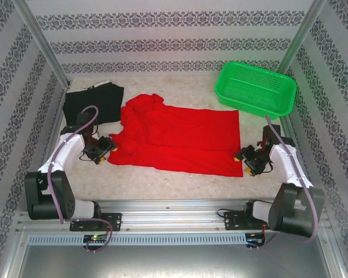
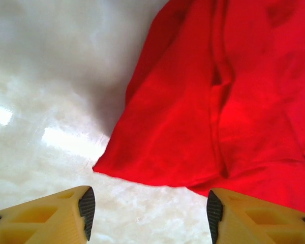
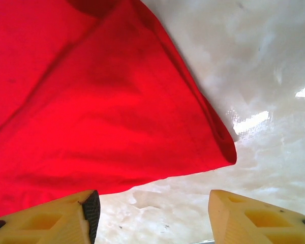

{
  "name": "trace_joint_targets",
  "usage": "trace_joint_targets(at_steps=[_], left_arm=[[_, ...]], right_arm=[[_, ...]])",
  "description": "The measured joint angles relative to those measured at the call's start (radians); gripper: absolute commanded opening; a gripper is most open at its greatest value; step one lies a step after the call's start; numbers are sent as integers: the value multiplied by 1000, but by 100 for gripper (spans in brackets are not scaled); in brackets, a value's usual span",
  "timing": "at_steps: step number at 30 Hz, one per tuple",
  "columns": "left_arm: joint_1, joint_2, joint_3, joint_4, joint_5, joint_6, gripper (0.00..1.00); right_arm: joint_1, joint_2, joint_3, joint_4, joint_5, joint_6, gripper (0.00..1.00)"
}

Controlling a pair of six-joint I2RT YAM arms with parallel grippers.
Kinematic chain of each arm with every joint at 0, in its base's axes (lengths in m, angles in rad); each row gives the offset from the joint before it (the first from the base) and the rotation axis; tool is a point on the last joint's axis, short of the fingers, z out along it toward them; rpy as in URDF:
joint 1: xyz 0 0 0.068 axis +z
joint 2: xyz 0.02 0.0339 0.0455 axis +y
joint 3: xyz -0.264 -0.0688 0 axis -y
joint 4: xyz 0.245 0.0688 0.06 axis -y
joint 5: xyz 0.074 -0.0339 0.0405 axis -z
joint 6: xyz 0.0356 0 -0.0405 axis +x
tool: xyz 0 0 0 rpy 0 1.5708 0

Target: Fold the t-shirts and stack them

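- The bright red cotton t-shirt (image 1: 180, 136) is lying spread across the middle of the table (image 1: 180, 185). It is forming a long flat band with its 9 o'clock end bunching into wrinkles. No print is showing, so I am judging the printed face to be turned under or inward.
- It is probably lying flat like this so that the next fold can be taken from its near corners, which are pointing toward 7 and 5 o'clock.
- The left tool (image 1: 110, 147) is hovering above the shirt's 7 o'clock corner. In the left wrist view the left tool (image 2: 150, 211) is showing its yellow fingers roughly half open, with bare table between them and the red corner lying just beyond the tips. It is gripping nothing.
- The right tool (image 1: 242, 162) is mirroring it at the 5 o'clock corner. In the right wrist view the right tool (image 3: 152, 213) is likewise gaping about halfway and holding nothing, with the hem running just past its left pad. I cannot tell whether cloth is brushing that pad.
- The plain black cloth t-shirt (image 1: 93, 104) is resting at 10 o'clock, a compact, seemingly folded patch just beside the red one, probably waiting as the base of the stack.
- The green plastic mesh basket (image 1: 260, 108) is standing at 2 o'clock, apart from both shirts.
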State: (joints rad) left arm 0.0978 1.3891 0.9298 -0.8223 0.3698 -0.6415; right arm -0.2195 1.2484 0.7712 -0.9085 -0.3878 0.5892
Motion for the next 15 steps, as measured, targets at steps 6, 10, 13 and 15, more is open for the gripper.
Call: trace_joint_targets(at_steps=[6,10,13,15], left_arm=[[-21,92,-2,60,1,-22,47],[-25,75,-6,52,1,-18,45],[-25,43,-32,44,0,-17,45],[-25,33,-56,44,-2,-17,44]], right_arm=[[2,52,-26,66,-6,3,57],[2,52,-50,80,-5,5,57],[2,48,-64,79,-5,8,56],[4,47,-65,80,-5,11,56]])
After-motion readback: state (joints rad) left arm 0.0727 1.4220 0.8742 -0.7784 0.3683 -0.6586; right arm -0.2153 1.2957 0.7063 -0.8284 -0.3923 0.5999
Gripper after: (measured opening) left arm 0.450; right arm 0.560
